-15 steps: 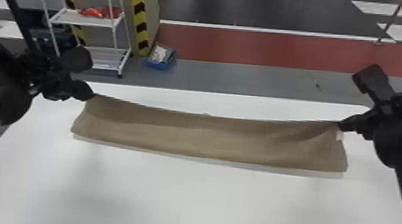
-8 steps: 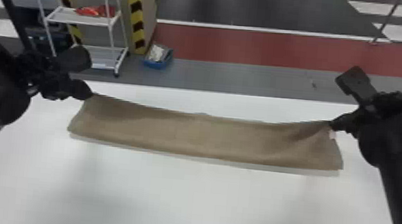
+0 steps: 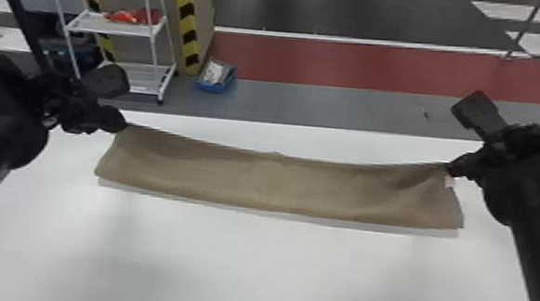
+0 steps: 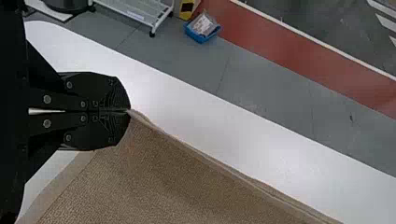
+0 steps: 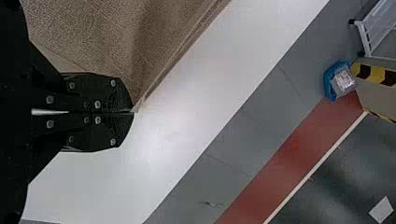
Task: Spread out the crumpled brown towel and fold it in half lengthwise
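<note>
Brightly lit table (image 3: 274, 255)
Soft shadows nearer than the towel (image 3: 257, 184) — pale glare beside it, right wrist view.

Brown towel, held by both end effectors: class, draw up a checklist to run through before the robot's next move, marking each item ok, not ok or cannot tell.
1. Left end effector shut on the brown towel at its far left corner: ok.
2. Right end effector shut on the far right corner: ok.
3. Cloth spread lengthwise between them, not bunched up: ok.
4. Far edge pulled straight: not ok, it sags in the middle.
5. Near edge resting on the white table: cannot tell.
</note>
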Controlling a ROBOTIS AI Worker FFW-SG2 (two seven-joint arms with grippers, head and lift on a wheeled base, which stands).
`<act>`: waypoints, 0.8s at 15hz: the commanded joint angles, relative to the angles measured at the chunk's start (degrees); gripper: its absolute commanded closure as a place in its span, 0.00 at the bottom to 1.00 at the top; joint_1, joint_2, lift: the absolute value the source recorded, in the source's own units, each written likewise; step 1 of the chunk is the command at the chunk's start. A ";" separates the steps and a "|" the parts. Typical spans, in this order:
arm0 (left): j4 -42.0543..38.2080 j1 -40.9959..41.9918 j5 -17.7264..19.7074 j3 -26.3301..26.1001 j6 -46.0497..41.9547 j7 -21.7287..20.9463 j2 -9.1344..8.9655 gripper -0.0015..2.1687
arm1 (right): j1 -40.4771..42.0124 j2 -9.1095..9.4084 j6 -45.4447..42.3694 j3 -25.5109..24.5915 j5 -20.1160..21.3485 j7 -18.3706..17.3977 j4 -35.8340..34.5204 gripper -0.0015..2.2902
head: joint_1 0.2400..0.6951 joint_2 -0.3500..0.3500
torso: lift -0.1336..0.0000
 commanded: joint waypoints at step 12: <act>1.06 -0.39 0.09 -0.26 -0.92 0.55 -0.35 0.74 | -0.63 0.45 -0.10 0.51 1.26 -6.75 4.08 0.09 | 0.93 0.52 | 0.07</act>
